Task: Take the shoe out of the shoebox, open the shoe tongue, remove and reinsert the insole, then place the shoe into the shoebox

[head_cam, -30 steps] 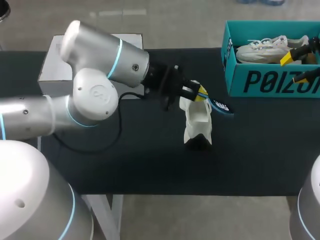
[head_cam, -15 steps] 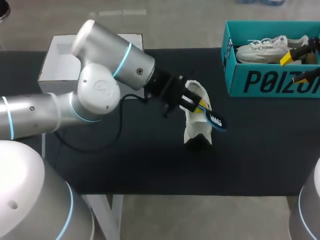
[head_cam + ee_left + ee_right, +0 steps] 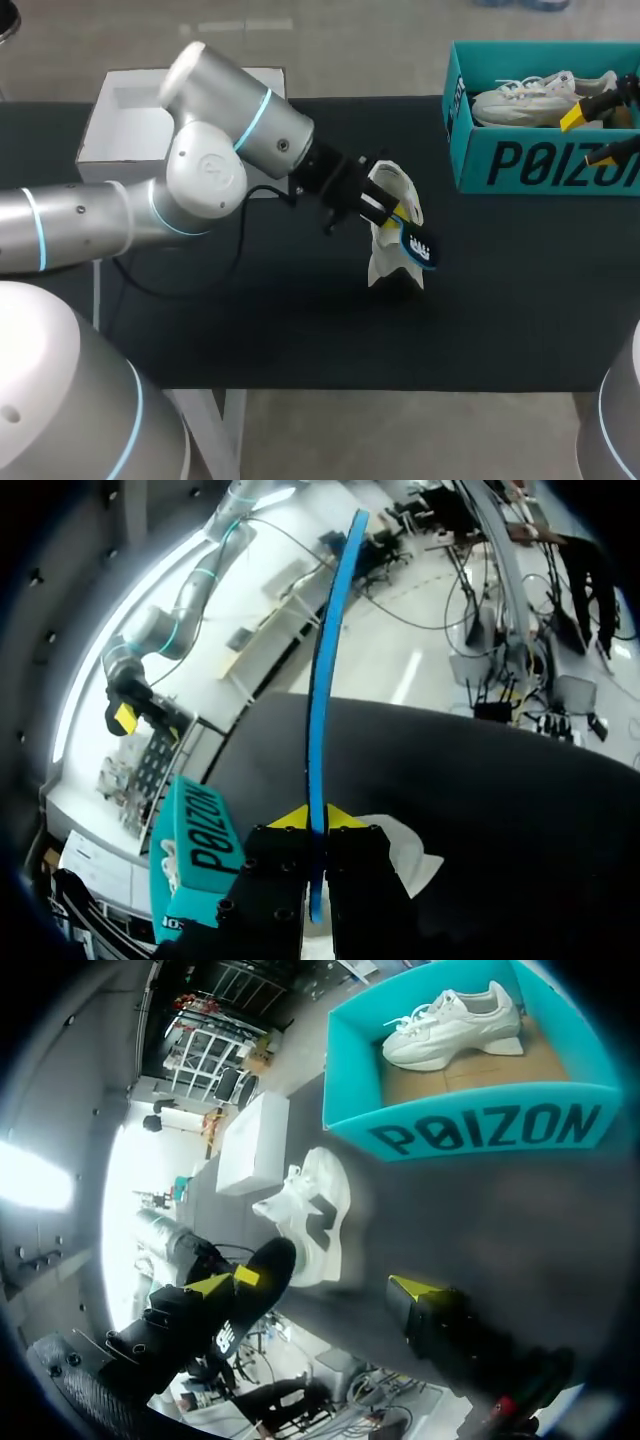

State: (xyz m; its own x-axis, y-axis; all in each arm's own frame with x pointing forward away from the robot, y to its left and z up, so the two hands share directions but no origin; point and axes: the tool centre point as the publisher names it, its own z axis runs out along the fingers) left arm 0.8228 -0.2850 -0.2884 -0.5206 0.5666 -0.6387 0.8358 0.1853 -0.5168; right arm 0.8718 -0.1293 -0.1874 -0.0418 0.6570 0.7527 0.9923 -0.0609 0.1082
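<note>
A white shoe (image 3: 388,266) stands mid-table, its tongue (image 3: 398,181) pulled up. My left gripper (image 3: 388,207) is just above it, shut on a blue insole (image 3: 417,244) that slants down across the shoe's right side. In the left wrist view the insole (image 3: 324,680) runs edge-on out from between the yellow tips of the gripper (image 3: 318,818), with the shoe (image 3: 408,852) beneath. My right gripper (image 3: 592,137) hangs open over the teal shoebox (image 3: 540,165) at the back right. The right wrist view shows the shoe (image 3: 315,1210), the insole (image 3: 250,1295) and the shoebox (image 3: 480,1125).
A second white shoe (image 3: 540,98) lies inside the shoebox. A white box (image 3: 130,125) stands at the table's back left. The black tabletop (image 3: 300,330) is bare in front of the shoe.
My left arm has turned and swung the insole's free end from out to the right of the shoe down and in against it. The right arm has kept still.
</note>
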